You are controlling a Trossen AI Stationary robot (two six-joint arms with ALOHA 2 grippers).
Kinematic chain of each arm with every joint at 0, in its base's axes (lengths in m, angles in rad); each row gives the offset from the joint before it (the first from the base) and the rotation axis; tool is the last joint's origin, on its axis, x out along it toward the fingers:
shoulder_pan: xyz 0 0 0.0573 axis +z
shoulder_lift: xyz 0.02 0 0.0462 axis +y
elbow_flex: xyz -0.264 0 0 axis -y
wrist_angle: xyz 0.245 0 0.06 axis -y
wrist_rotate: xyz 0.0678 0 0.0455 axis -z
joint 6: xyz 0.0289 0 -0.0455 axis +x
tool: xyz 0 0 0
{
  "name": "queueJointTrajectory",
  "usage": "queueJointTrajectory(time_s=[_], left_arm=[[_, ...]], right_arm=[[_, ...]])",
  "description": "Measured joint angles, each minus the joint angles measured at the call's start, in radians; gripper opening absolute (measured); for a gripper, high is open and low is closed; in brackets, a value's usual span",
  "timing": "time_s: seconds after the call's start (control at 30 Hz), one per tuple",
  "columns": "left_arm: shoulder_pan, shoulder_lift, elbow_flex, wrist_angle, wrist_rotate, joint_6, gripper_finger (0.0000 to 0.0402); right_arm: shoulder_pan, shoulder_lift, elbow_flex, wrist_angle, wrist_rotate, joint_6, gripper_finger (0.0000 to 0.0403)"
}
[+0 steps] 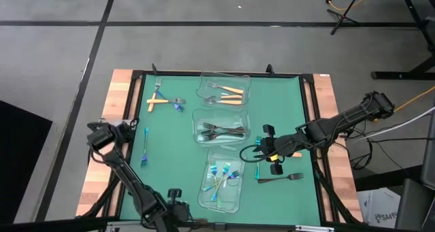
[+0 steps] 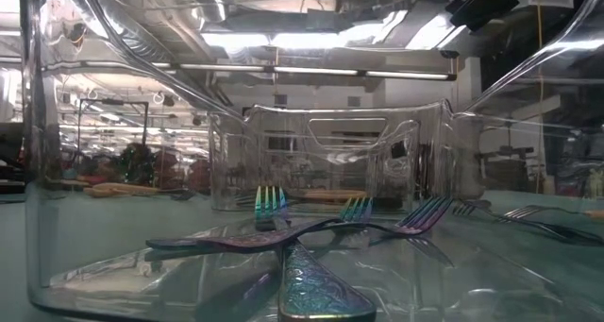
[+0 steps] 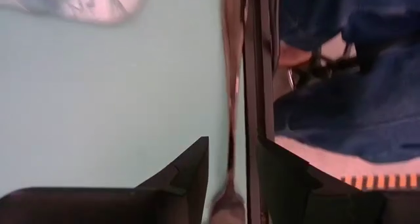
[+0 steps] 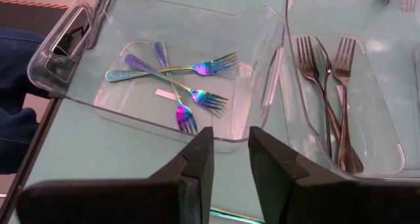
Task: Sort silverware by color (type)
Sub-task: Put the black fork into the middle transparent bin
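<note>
Left gripper (image 1: 130,131) at frame left, fingers apart, near the table's front edge. Right gripper (image 1: 261,152) right of centre, fingers slightly apart, empty, near a dark fork (image 1: 280,178). Orange (image 1: 227,94), dark (image 1: 221,131), blue forks (image 1: 221,177) sorted in three bins (image 1: 243,79) down the centre; more loose forks (image 1: 163,100) upper left.

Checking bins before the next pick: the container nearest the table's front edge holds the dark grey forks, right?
No. In the high view that container holds the iridescent blue-teal forks; the dark grey forks lie in the middle container.
</note>
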Motion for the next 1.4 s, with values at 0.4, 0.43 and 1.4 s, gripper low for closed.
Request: queueJointTrajectory(time_s=[0.4,0.43,1.4], left_arm=[[-0.011,0.074,0.000,-0.003,0.042,0.000,0.0119],[-0.011,0.076,0.000,-0.003,0.040,-0.001,0.0119],[-0.011,0.083,0.002,-0.055,0.022,0.000,0.0006]], right_arm=[[0.000,0.000,0.000,0.000,0.000,0.000,0.0088],[0.000,0.000,0.000,0.000,0.000,0.000,0.0088],[0.000,0.000,0.000,0.000,0.000,0.000,0.0088]])
